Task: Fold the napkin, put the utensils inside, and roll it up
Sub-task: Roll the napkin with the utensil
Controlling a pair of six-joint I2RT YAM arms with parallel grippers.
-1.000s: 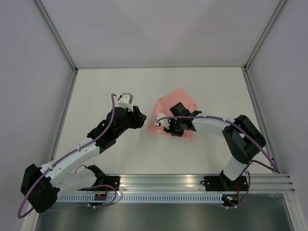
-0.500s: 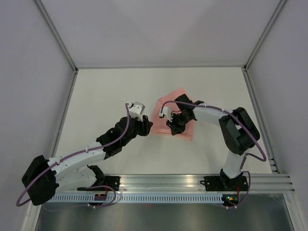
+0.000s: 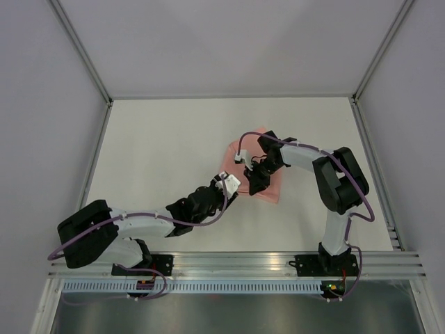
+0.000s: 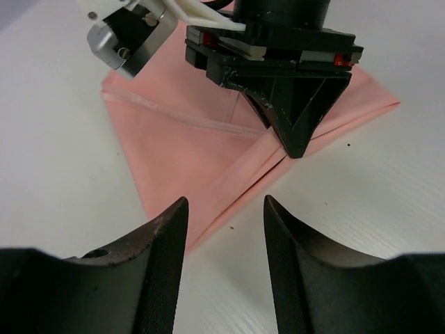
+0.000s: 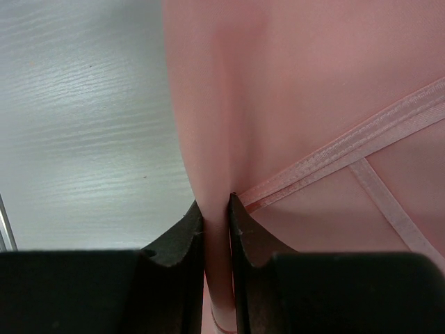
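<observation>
Top external, left tool point(image 3: 231, 188) seemingly nearer napkin point(image 3: 272, 186)

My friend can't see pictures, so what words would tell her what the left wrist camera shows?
The right gripper points down and pinches a raised fold of the pink napkin, which lies folded on a white table. In the foreground, the left gripper is open, its two dark fingers close to the napkin's nearest corner.
</observation>
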